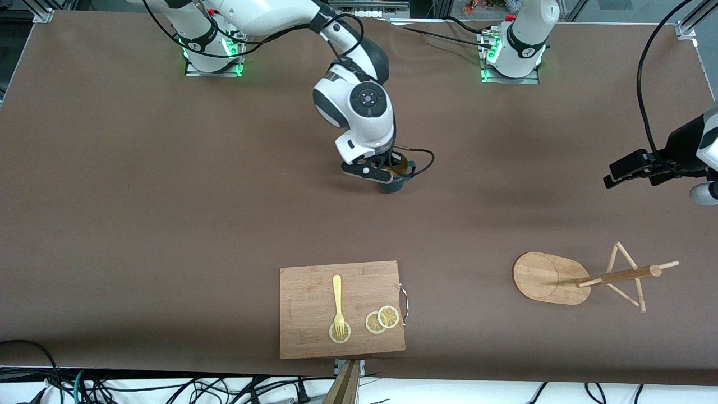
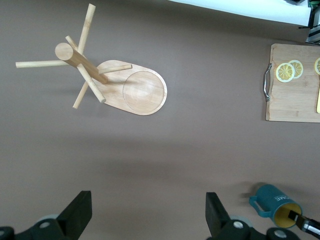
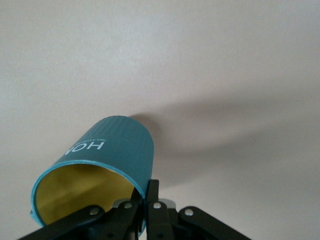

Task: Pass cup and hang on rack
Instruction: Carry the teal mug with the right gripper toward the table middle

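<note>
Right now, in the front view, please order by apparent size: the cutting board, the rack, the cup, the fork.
1. cutting board
2. rack, counting base, post and pegs
3. fork
4. cup, partly hidden by the right end effector, so its rank after the fork is uncertain.

The right arm reached over the bench's middle, its right tool clamped tight. The left tool waited wide-jawed near the bench's edge.

The cup, a dark teal mug with a yellow inside and pale lettering, is gripped by its rim mid-counter. The rack, a light wooden mug tree on an oval base, stands nearer the front camera toward the left arm's end.
</note>
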Tool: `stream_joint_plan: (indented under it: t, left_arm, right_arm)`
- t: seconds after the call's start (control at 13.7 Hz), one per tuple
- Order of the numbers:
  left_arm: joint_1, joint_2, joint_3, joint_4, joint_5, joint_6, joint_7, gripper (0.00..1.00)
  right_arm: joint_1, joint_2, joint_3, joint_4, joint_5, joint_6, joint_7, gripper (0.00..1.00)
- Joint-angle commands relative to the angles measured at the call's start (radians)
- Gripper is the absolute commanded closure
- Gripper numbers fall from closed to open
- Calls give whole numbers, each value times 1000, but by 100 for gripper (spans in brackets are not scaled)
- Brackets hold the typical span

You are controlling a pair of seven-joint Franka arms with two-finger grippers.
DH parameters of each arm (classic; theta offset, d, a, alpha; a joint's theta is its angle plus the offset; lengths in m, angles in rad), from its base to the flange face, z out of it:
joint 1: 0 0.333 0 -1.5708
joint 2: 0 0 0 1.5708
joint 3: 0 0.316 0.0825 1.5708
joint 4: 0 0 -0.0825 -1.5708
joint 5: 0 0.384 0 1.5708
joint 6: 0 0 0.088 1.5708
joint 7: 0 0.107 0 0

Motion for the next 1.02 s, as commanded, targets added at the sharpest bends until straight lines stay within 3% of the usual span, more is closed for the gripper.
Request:
stream_joint_plan:
  t: [0.0, 0.37, 0.44, 0.51, 0.66, 0.8, 0.95]
  left_arm:
    - [15, -1, 3, 14, -17, -1, 26, 0]
    - [34, -15, -13, 11, -14, 23, 48, 0]
    - [31, -21, -14, 9, -9, 23, 46, 0]
    - [28, -24, -17, 9, 17, 22, 46, 0]
    - [28, -28, -20, 8, 32, 3, 49, 0]
    - [31, -33, -16, 6, 31, -14, 51, 0]
    - [29, -47, -31, -15, 32, -5, 49, 0]
  right_arm:
    - [15, 43, -9, 57, -6, -11, 51, 100]
    - [40, 74, -6, 61, 26, 32, 120, 100]
    - [40, 74, -6, 61, 28, 31, 120, 76]
    - [38, 68, -7, 66, 25, 20, 110, 1]
    - [15, 57, -10, 109, 25, -56, 103, 0]
    - [-11, 56, -12, 245, 20, -228, 62, 0]
    - [-47, 38, -18, 304, 20, -362, -52, 0]
